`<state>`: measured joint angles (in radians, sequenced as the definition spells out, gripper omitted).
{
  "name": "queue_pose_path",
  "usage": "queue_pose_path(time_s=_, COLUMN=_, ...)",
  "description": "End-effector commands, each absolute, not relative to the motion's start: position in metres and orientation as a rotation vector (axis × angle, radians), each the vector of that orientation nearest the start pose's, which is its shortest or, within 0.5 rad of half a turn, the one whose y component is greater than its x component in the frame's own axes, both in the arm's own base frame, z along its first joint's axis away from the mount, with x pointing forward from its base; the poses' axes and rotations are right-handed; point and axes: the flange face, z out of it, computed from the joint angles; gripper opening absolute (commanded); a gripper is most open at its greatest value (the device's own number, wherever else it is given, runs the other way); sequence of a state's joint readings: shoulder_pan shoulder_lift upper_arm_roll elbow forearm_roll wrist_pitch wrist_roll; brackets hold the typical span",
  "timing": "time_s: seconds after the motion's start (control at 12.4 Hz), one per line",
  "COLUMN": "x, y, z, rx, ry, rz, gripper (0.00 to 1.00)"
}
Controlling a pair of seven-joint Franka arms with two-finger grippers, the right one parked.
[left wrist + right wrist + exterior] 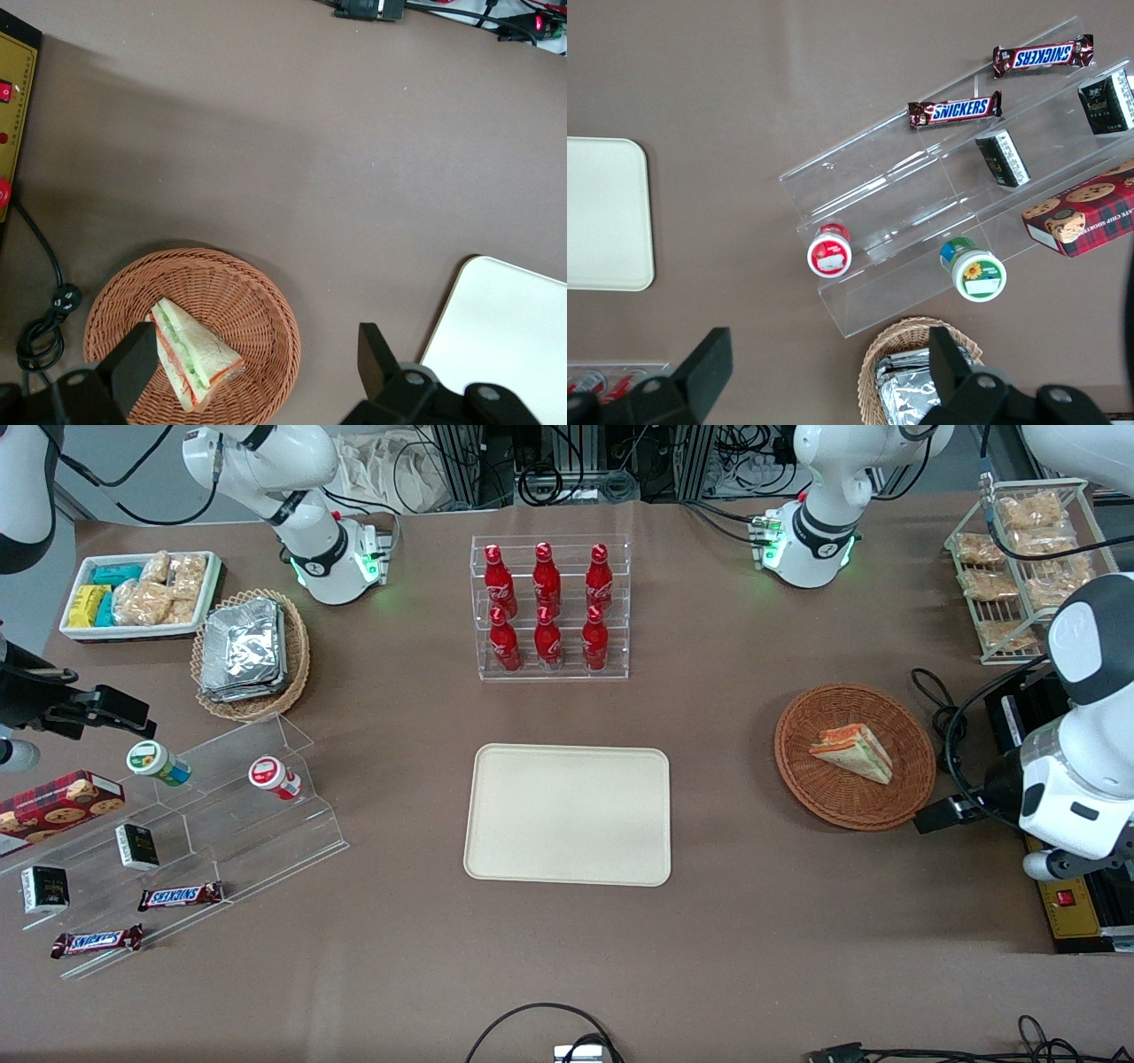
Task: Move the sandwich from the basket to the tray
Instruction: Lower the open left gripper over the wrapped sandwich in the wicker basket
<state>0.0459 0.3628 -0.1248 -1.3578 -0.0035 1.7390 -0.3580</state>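
The sandwich (pixel 853 751) lies in the reddish-brown basket (pixel 855 808), a little off the middle toward the basket's one o'clock as the front camera sees it, its striped cut face turned toward two o'clock and its wrap intact. In the left wrist view the same sandwich (pixel 192 353) rests on the woven floor of the basket (pixel 257 305), clear of the rim all round. The basket stands on the brown table (pixel 726 939) toward the working arm's end, well apart from the cream tray (pixel 568 814), which sits at the table's middle, at about nine o'clock from the basket. The tray's surface is bare. The gripper (pixel 252 367) hangs above the basket without touching anything; its jaws stand wide apart, one finger (pixel 133 359) over the basket's rim just beside the sandwich, the other finger (pixel 376 354) over the bare table between basket and tray (pixel 505 328). At twelve o'clock from the tray, farther from the front camera, a clear rack holds six red bottles (pixel 547 607). A black cable (pixel 946 717) loops on the table just beside the basket, at about three o'clock from it
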Motion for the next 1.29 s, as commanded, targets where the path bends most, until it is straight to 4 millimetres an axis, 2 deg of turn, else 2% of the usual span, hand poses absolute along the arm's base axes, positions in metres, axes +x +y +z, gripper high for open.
queue_pose_path(time_s=0.0, x=0.667, y=-0.039, z=0.525, rx=-3.135, ry=-0.536, rz=0.011, gripper=1.00)
queue_pose_path(time_s=0.16, x=0.666, y=-0.037, z=0.521, rx=-3.104, ry=-0.576, rz=0.040, gripper=1.00)
queue_pose_path(time_s=0.4, x=0.664, y=-0.027, z=0.485, rx=-3.020, ry=-0.801, rz=0.156, gripper=1.00)
queue_pose_path(time_s=0.8, x=0.646, y=-0.036, z=0.427, rx=-2.644, ry=-1.502, rz=0.259, gripper=1.00)
queue_pose_path(time_s=0.96, x=0.633, y=-0.037, z=0.402, rx=-2.502, ry=-1.720, rz=0.225, gripper=1.00)
queue_pose_path(time_s=1.21, x=0.595, y=-0.038, z=0.360, rx=-2.411, ry=-1.850, rz=0.205, gripper=1.00)
